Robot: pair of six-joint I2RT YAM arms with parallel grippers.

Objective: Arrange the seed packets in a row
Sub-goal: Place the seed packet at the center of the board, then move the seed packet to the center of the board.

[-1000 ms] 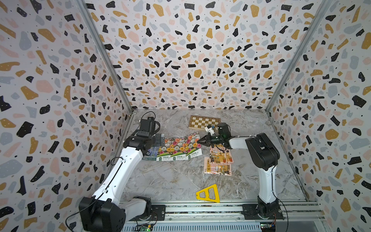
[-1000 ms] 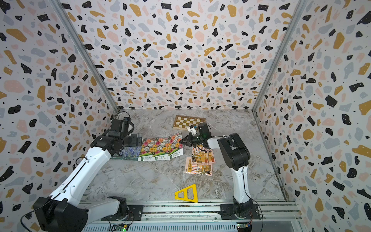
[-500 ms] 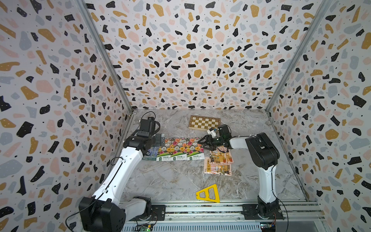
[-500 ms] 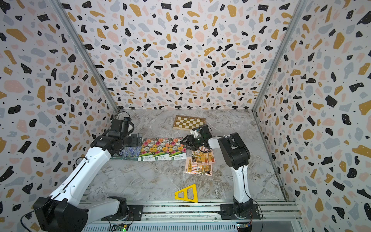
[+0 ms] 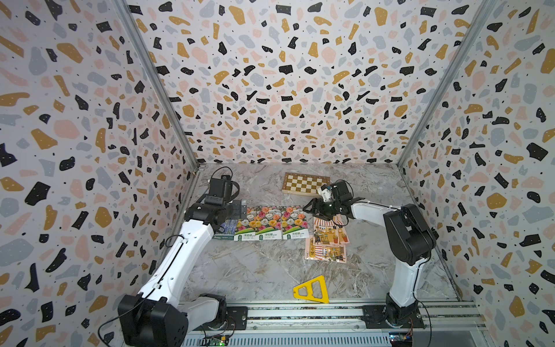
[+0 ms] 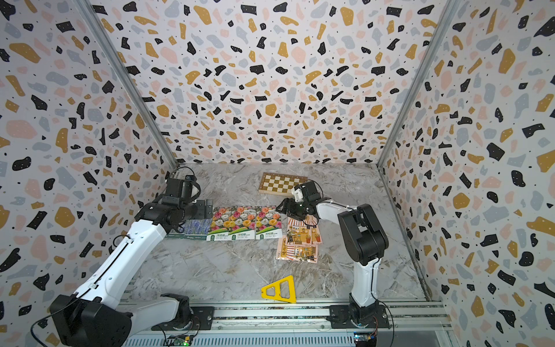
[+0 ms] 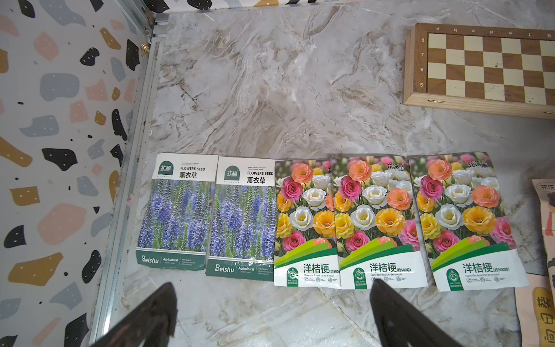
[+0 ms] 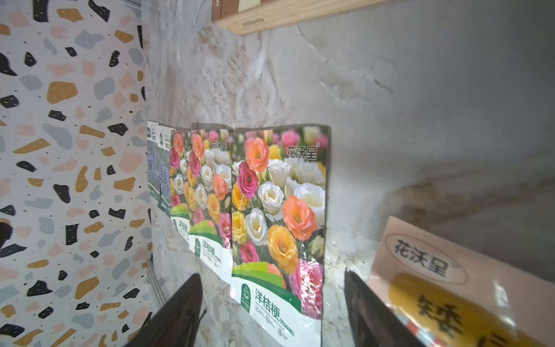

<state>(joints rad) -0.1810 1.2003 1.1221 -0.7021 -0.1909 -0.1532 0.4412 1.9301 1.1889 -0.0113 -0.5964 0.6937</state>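
The seed packets (image 7: 378,222) are finished in glossy, creased film; the chessboard (image 7: 486,69) is made of smooth wood, the triangle (image 5: 312,298) of plastic, the table (image 7: 285,90) marble-patterned.

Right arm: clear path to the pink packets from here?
Probably yes. The right gripper is open at the far edge of the pink packets, which lie uncovered; nothing stands between. They overlap, so lifting one alone may be fiddly.

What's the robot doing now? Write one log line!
row: lavender packets, flower packets lined up | pink packets: piled, unplaced | left gripper: open | right gripper: open by flower packets
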